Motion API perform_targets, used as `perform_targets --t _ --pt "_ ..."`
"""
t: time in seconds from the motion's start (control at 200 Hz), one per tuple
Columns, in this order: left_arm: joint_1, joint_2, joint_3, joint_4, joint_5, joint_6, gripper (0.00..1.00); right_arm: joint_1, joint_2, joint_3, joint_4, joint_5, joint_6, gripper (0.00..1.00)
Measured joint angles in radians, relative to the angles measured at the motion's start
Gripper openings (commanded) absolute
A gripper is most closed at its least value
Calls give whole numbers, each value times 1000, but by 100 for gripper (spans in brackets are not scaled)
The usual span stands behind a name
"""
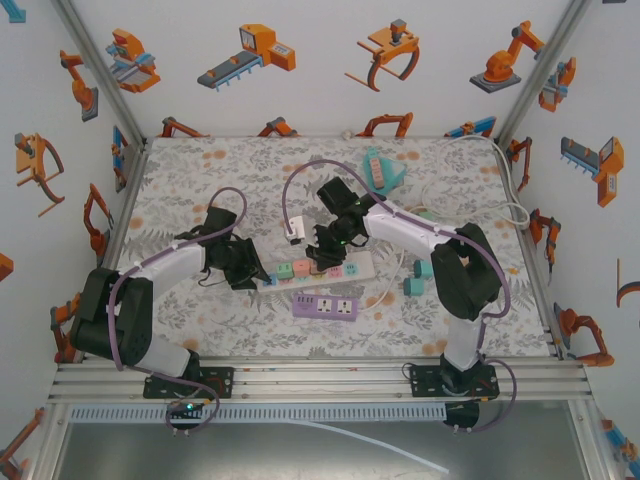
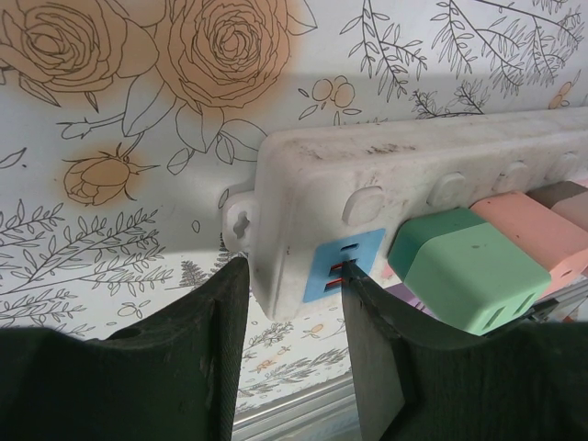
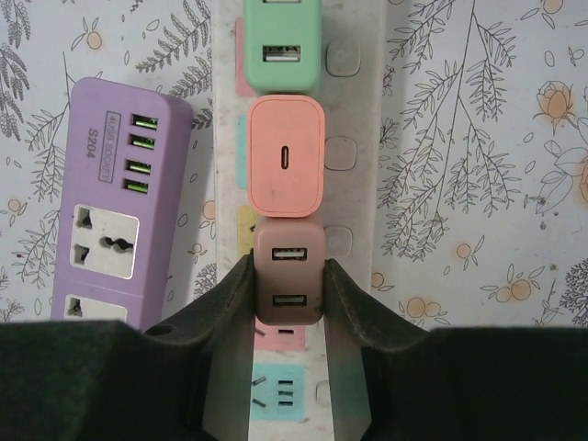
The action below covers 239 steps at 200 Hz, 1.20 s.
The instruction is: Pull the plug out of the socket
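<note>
A white power strip (image 3: 360,184) lies across the mat, with a green plug (image 3: 280,37), a pink plug (image 3: 287,156) and a brown plug (image 3: 289,253) in a row on it. My right gripper (image 3: 289,276) is shut on the brown plug, one finger pressed on each of its sides. Just below that plug, a pink and a cyan socket face are bare. My left gripper (image 2: 289,276) clamps the strip's end (image 2: 303,184) by the blue socket, beside the green plug (image 2: 464,266). From above, both grippers (image 1: 248,268) (image 1: 328,250) are at the strip (image 1: 358,265), apart from each other.
A purple power strip (image 1: 325,306) lies right beside the white one, nearer the arms. A white camera on a purple cable (image 1: 292,232) is mounted on my right arm. Teal blocks (image 1: 418,272) and a teal item (image 1: 380,170) sit to the right, with a white cable (image 1: 500,210) along the right wall.
</note>
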Motion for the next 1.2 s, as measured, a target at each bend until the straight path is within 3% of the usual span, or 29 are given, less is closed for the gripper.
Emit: perform_targets --t 0.791,1.037,1.197 --pt "-9 -6 11 -37 -20 19 45 -3 -74 0 -5 -12 47 10" --pt "-10 -77 28 -85 -52 37 46 -59 -233 -25 23 -8 230 10" --pt "-10 -173 101 -89 -60 39 46 -170 -348 -63 79 15 465 8"
